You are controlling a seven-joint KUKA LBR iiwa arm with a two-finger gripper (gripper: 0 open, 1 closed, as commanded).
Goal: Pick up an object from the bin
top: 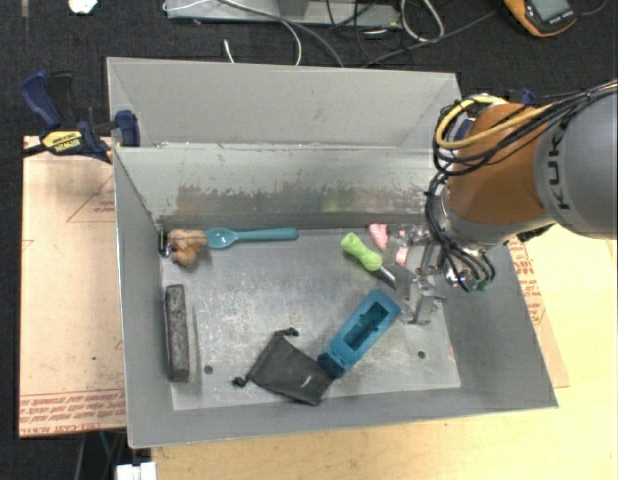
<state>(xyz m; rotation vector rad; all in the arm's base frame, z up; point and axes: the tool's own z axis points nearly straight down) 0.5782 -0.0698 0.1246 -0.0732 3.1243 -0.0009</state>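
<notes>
The claw (421, 310) hangs low over the bin (289, 183) floor, its arm (579, 168) bent in and tipped steeply down; spread or pressed together, I cannot tell. Just beside it, towards the bin's middle, a blue plastic block (359, 330) lies aslant, its far end lapping a black pouch (287, 373) (probably the handiest pick). A green piece (361, 252) lies near the claw, on its back-wall side.

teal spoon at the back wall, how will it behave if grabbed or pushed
The spoon looks like thin plastic: probably light and fairly stiff. Lying flat on the smooth metal floor of the bin, it would likely slide or spin when pushed, not roll. Its slim handle may be awkward to pinch.
</notes>
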